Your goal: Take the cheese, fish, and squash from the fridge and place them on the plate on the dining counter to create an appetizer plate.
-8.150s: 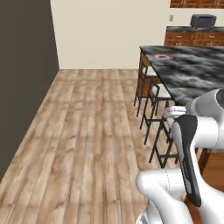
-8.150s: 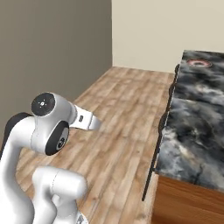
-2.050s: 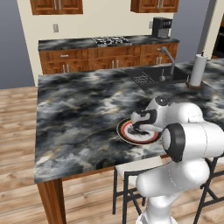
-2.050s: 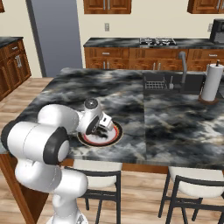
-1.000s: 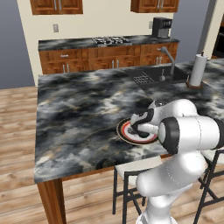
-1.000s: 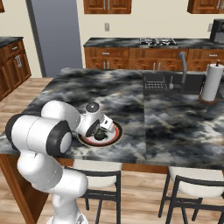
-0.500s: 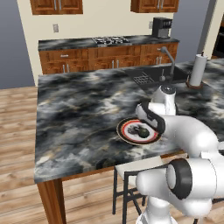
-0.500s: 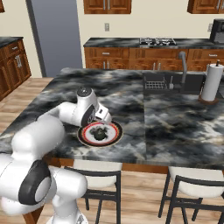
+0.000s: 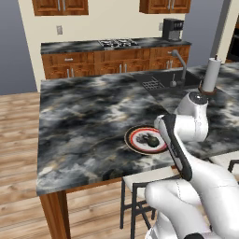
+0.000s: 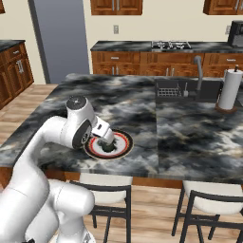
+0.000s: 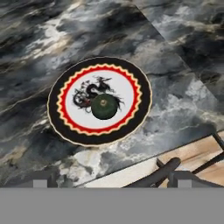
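1. Dark green squash (image 11: 104, 106) sits on the white centre of the plate (image 11: 57, 124), near the dining counter (image 9: 84, 121) edge closest to the robot
2. Gripper jaws stand wide apart, holding nothing
3. Judged step: retreat after placing; lift straight up so nothing nudges the squash
4. Cheese and fish aren't on the plate; leave its bare white part free for them
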### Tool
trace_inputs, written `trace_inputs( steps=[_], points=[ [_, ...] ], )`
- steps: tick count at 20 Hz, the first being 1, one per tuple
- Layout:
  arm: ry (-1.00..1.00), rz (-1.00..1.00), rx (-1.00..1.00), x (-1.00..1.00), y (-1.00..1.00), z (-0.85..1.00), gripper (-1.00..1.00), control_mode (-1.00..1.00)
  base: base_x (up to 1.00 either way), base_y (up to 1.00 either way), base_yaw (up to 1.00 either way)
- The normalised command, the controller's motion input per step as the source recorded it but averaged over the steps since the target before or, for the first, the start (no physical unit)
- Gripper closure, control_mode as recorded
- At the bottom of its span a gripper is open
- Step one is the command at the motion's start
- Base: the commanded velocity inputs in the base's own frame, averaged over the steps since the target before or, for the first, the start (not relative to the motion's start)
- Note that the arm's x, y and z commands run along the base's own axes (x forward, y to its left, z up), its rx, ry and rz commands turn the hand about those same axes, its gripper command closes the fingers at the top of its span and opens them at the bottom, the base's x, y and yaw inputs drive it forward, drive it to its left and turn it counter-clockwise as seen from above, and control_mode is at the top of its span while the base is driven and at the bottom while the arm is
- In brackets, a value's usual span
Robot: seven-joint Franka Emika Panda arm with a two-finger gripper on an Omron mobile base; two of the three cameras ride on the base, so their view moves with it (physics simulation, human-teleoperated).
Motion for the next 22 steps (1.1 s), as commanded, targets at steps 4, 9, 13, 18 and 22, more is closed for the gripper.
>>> trace_inputs(
  steps=[4,9,13,18,22],
  points=[
    [0.00,0.06,0.00,-0.99,0.02,0.43,-1.00,-1.00,0.00,0.00,0.00],
    [-0.03,0.09,-0.03,-0.83,0.23,0.15,-1.00,-1.00,0.00,0.00,0.00],
    [-0.02,0.00,-0.08,-0.63,0.51,0.13,-1.00,-1.00,0.00,0.00,0.00],
    [-0.10,-0.02,-0.07,-0.60,0.32,0.21,-1.00,-1.00,0.00,0.00,0.00],
    [-0.03,0.00,-0.01,-0.14,0.02,0.01,-1.00,1.00,-0.13,0.00,-0.01]
  ],
)
